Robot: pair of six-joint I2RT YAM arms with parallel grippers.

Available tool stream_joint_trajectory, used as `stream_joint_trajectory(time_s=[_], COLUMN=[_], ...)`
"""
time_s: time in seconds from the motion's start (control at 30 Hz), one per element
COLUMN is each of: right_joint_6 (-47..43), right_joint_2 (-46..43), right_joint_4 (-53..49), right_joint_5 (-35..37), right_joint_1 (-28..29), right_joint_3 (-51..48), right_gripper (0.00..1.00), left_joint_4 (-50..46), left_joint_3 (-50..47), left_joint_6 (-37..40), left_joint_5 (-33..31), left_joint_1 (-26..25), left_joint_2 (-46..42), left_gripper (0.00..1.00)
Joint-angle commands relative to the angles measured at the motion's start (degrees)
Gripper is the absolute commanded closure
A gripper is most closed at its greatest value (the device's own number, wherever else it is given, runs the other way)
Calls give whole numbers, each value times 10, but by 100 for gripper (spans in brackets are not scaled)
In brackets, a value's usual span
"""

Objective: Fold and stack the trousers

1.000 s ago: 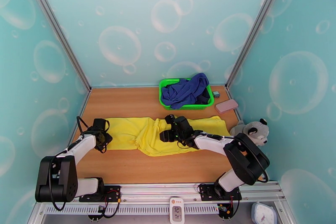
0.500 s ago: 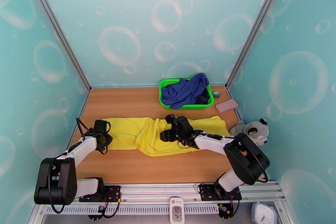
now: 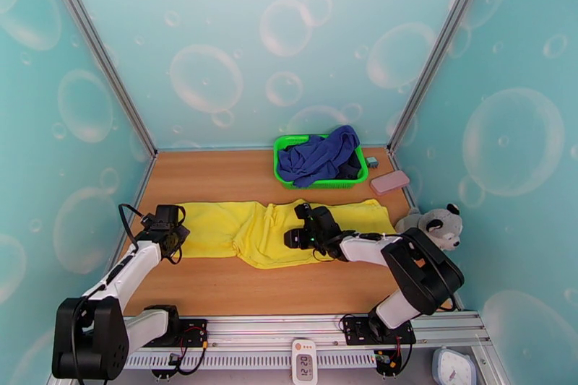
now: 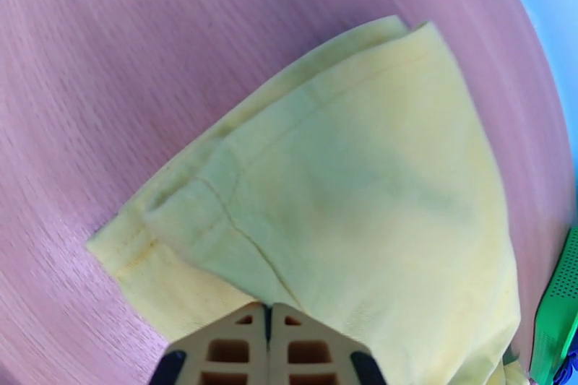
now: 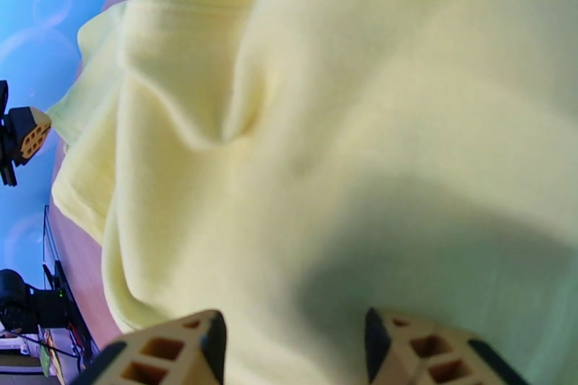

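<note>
Trousers lie long axis left-to-right across mid-bench; left claw is pinched together on their left end, right claw hangs with jaws apart over the bunched middle, so the fold probably runs rightward.

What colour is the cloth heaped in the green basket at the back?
The cloth is dark blue, plain with no pattern; the top external view shows it best.

Open worktop spans the near strip in front of the trousers; a second bare strip lies behind them at left. Far right corner obstructed: green basket heaped with blue cloth, small grey block, pink case. Plush toy sits by the right wall.
</note>
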Motion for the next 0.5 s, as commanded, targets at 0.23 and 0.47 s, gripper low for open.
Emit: stream_joint_trajectory(time_s=[0.23,0.47], right_joint_6=[48,52], right_joint_2=[39,42], right_joint_4=[-37,-41], right_joint_5=[39,45], right_joint_1=[-37,-40], right_joint_3=[-10,-9], right_gripper=[44,44], left_joint_4=[-104,-101], left_joint_3=[56,29], left_joint_6=[38,51], left_joint_5=[-16,-17], left_joint_1=[24,40], left_joint_2=[-45,-78], left_gripper=[100,100])
